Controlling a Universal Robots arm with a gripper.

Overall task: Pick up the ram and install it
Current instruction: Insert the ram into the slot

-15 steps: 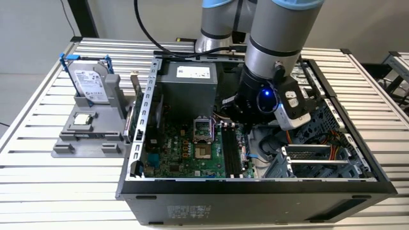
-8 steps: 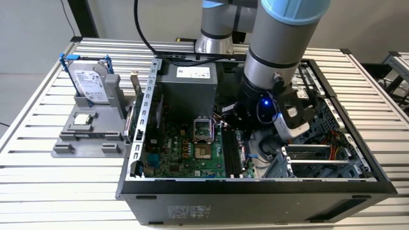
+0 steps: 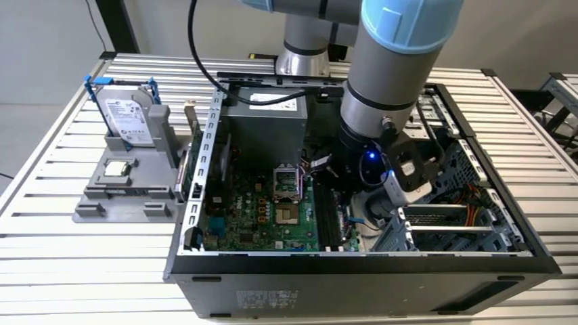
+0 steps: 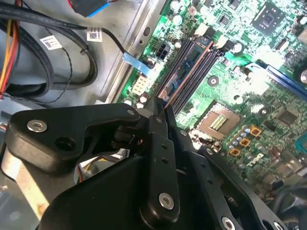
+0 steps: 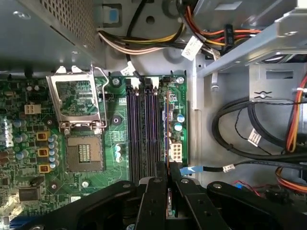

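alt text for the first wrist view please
The black pincer grips the ram edge-on, lined up along the memory slots. Beside them sits an empty processor socket with its cover raised. Black cables loop nearby.

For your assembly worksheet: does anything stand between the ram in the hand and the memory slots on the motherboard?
Nothing visible does. The hand grips the ram edge-on, right along the memory slots, at the one nearest the board's edge. The black cables lie off to the side, clear of it.
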